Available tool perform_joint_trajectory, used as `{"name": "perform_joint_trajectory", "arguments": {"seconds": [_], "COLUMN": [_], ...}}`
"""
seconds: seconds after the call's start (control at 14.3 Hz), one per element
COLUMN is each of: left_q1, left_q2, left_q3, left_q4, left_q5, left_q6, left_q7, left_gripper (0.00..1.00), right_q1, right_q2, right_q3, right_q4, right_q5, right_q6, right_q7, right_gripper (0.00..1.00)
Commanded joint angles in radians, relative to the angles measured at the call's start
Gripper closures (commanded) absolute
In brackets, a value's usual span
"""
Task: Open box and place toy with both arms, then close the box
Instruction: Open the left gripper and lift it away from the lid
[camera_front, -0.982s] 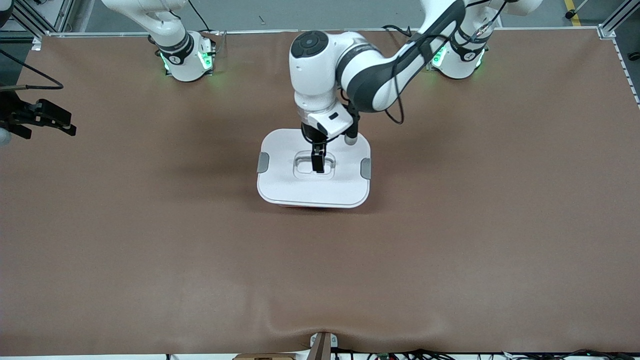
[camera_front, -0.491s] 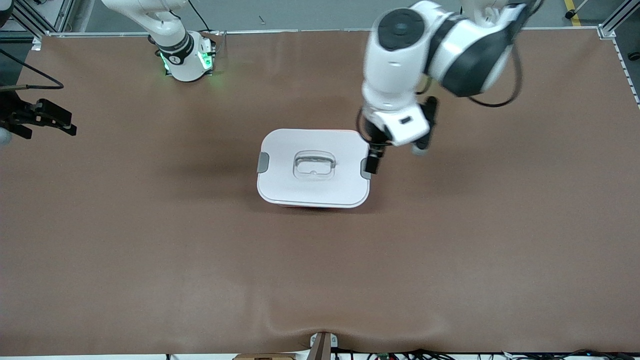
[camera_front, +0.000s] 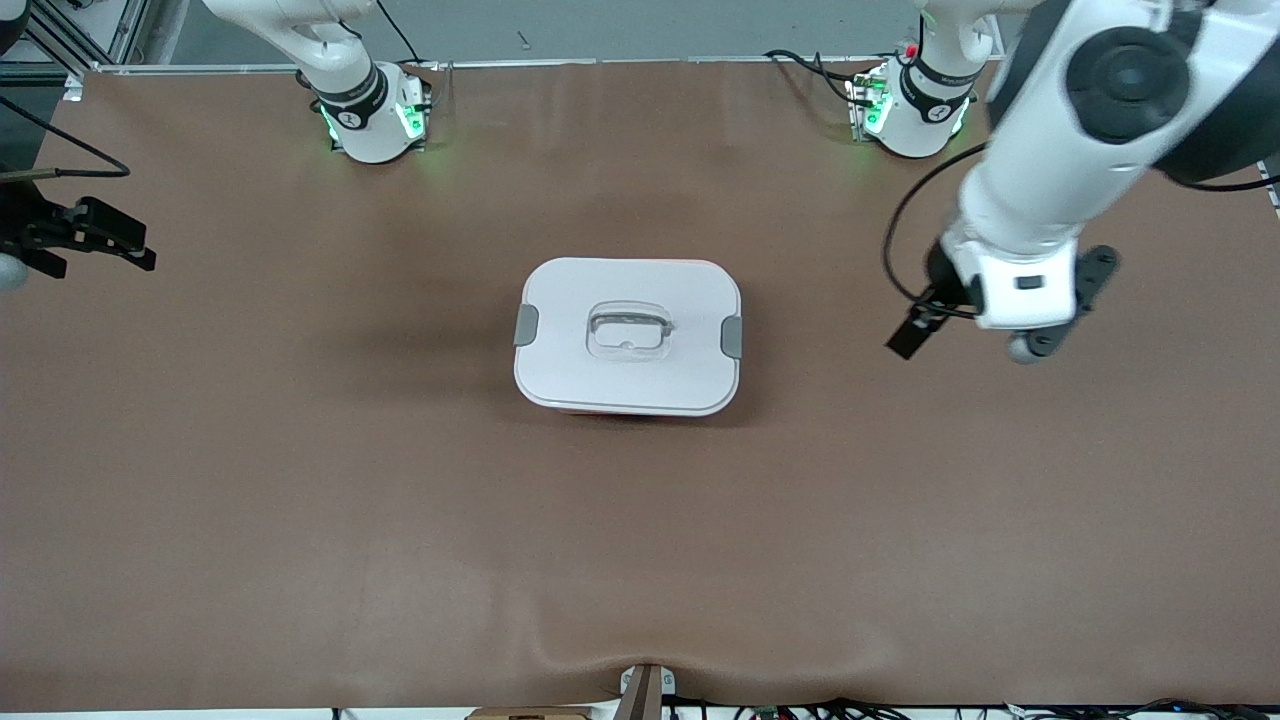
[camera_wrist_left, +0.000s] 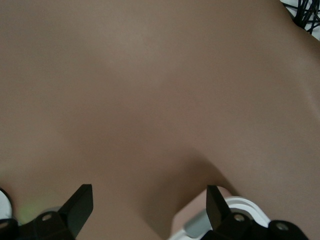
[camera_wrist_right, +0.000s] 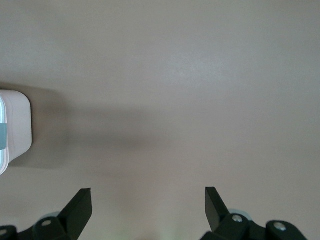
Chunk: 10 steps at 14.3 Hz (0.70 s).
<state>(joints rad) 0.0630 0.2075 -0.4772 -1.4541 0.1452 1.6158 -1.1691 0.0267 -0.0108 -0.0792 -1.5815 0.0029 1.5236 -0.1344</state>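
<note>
Your left claw (camera_front: 912, 330) hangs spread and empty over bare table, the shut box (camera_front: 628, 336) well off toward the right arm's end, and the right claw (camera_wrist_right: 148, 200) waits spread — unlatched clips could let that lid pop.

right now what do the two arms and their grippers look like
Both arms are white with black joint bands and dark grey round caps; their bases glow green. The left arm trails a looping black cable down to a white wrist block. The left gripper and right gripper each have two black wedge-shaped fingers with small silver screws.
</note>
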Motion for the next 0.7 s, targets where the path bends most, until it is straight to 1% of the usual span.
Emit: {"name": "perform_joint_trajectory", "arguments": {"seconds": [0.0,0.21,0.35,0.42,0.49,0.56,0.63], "left_q1": [0.076,0.153,0.184,0.19,0.175,0.119,0.045], "left_q2": [-0.063,-0.102,-0.109,-0.128,-0.143,-0.154,-0.164], "left_q3": [-0.011,-0.009,-0.006,-0.001,0.018,0.084,0.168], "left_q4": [-0.02,-0.022,-0.02,-0.022,-0.028,-0.031,-0.032], "left_q5": [-0.033,-0.059,-0.059,-0.058,-0.059,-0.059,-0.059], "left_q6": [-0.031,-0.074,-0.1,-0.106,-0.109,-0.128,-0.164], "left_q7": [0.185,0.372,0.498,0.531,0.563,0.601,0.638], "left_gripper": [0.0,0.0,0.0,0.0,0.0,0.0,0.0], "right_q1": [0.015,0.024,0.029,0.033,0.035,0.035,0.035], "right_q2": [0.002,0.002,0.002,0.002,0.002,0.002,0.002], "right_q3": [-0.004,-0.004,-0.004,-0.005,-0.004,-0.005,-0.004], "right_q4": [0.014,0.012,0.012,0.012,0.012,0.012,0.012], "right_q5": [0.009,0.009,0.009,0.009,0.009,0.009,0.009], "right_q6": [-0.013,-0.011,-0.01,-0.008,-0.008,-0.008,-0.007], "right_q7": [-0.013,-0.013,-0.011,-0.01,-0.01,-0.01,-0.005], "right_gripper": [0.0,0.0,0.0,0.0,0.0,0.0,0.0]}}
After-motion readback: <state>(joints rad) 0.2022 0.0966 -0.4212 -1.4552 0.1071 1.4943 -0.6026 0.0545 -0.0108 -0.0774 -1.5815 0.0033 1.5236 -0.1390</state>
